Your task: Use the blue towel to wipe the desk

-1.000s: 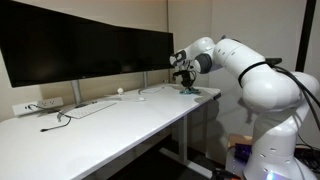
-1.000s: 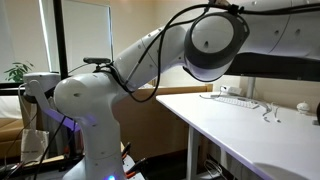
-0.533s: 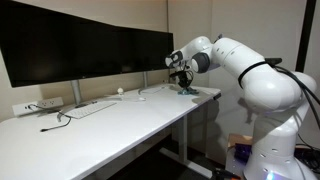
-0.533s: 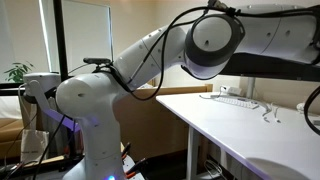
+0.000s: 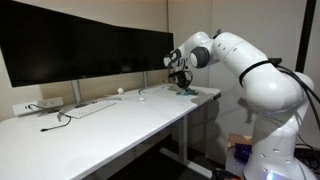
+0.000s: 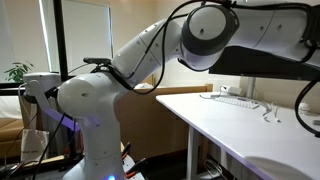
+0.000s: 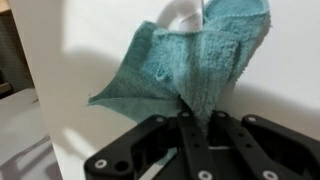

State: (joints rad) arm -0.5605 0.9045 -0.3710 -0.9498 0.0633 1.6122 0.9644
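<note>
Currently my tool is clamped on the towel. I should press it flat against the surface and sweep evenly.

In an exterior view my gripper, with the towel, is at one end of the desk; monitors wall off nine to ten o'clock of it; toward eight o'clock lie a keyboard, cables and a power strip; seven o'clock is my free lane, a broad bare strip along the front edge; at three o'clock the arm crowds the space.
</note>
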